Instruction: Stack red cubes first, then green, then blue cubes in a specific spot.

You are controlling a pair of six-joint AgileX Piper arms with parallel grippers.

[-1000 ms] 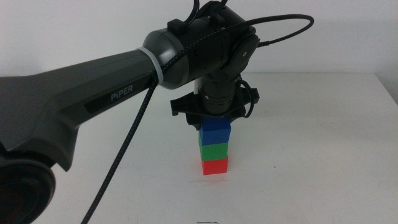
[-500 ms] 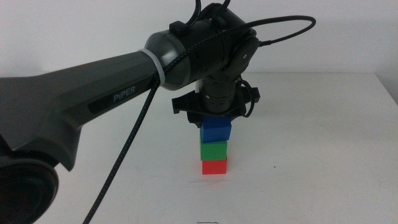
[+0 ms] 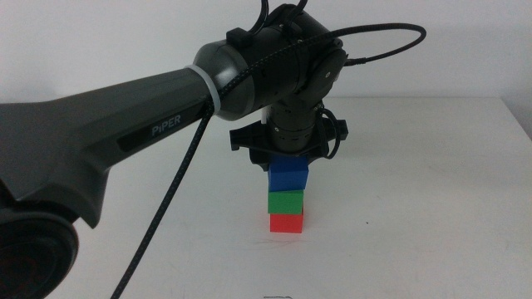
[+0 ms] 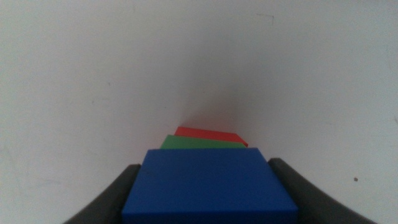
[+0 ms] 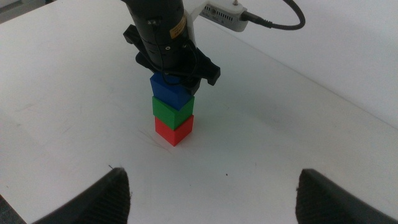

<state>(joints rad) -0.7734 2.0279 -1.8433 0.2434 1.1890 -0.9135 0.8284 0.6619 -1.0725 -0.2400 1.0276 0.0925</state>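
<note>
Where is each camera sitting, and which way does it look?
Middle view: up front, looking forward and down at the white table; the left arm fills its left side.
Left wrist view: on the left arm, looking down over the blue cube between its fingers.
Right wrist view: on the waiting right arm, off to the side, facing the stack; its spread fingers show.
All three share the red cube, green cube and blue cube.
</note>
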